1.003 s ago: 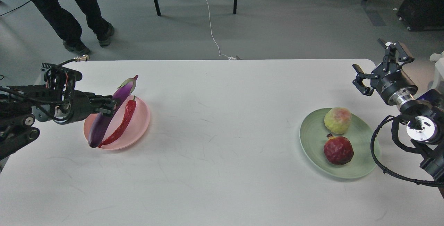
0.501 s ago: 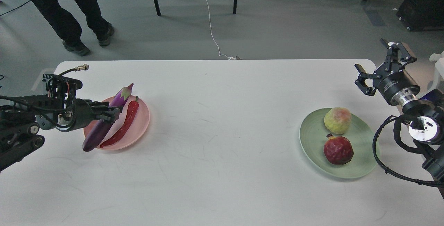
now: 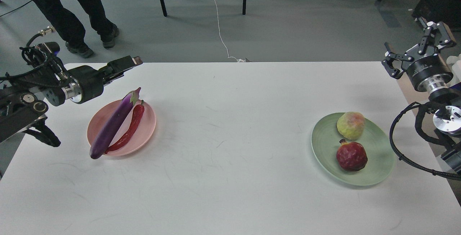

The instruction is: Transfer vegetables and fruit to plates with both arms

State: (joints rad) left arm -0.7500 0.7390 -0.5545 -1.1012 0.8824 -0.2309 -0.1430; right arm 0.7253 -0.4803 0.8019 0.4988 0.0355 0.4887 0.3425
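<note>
Both claws empty: right claw (image 3: 417,45) wide open; left claw (image 3: 124,64) above eggplant (image 3: 114,122), gap can't tell.

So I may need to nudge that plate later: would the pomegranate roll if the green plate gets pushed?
Probably a little. The pomegranate looks round and sits loose on the green plate, touching nothing else, so a shove could set it rolling. Its small crown and wrinkled skin may slow it, and the plate's raised rim would likely keep it in.

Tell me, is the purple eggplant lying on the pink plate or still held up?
Lying on it. The eggplant rests across the pink plate, beside the chili, with nothing gripping it.
</note>
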